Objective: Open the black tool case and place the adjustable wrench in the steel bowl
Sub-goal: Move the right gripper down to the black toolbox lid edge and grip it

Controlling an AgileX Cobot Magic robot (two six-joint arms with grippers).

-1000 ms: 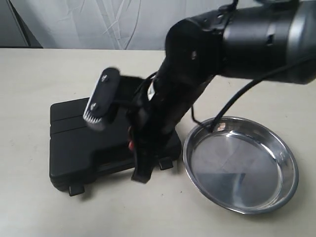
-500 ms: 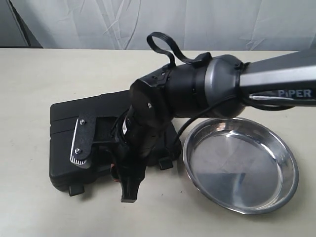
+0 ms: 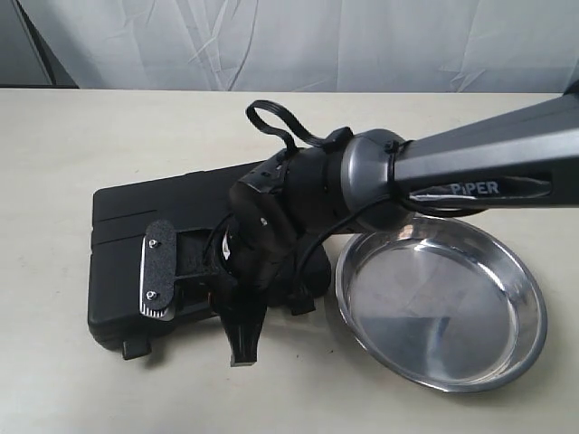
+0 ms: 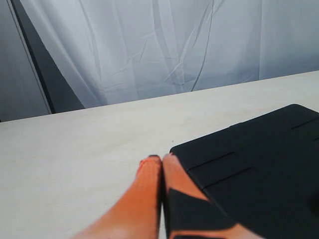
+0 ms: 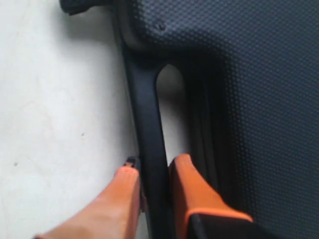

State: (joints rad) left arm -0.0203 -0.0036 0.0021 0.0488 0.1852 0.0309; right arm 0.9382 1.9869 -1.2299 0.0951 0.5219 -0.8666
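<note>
The black tool case point(image 3: 127, 235) lies closed on the table, so the adjustable wrench is hidden. To its right sits the steel bowl point(image 3: 441, 303), with nothing in it. My right gripper point(image 3: 242, 342) has reached across to the case's front edge. In the right wrist view its orange fingers point(image 5: 187, 179) sit on both sides of the handle bar point(image 5: 147, 114), and the right gripper point(image 5: 154, 167) is shut on it. My left gripper point(image 4: 160, 159) is shut on nothing, well above the table beside a corner of the case point(image 4: 259, 164).
Two small latches point(image 3: 136, 347) point(image 3: 303, 306) stick out from the case's front edge. The right arm point(image 3: 470, 181) stretches over the bowl's far rim. A white curtain point(image 3: 271, 45) hangs behind the table.
The right arm has swung lower and towards the front of the case. Its gripper has come down from above the lid onto the handle at the front edge.
</note>
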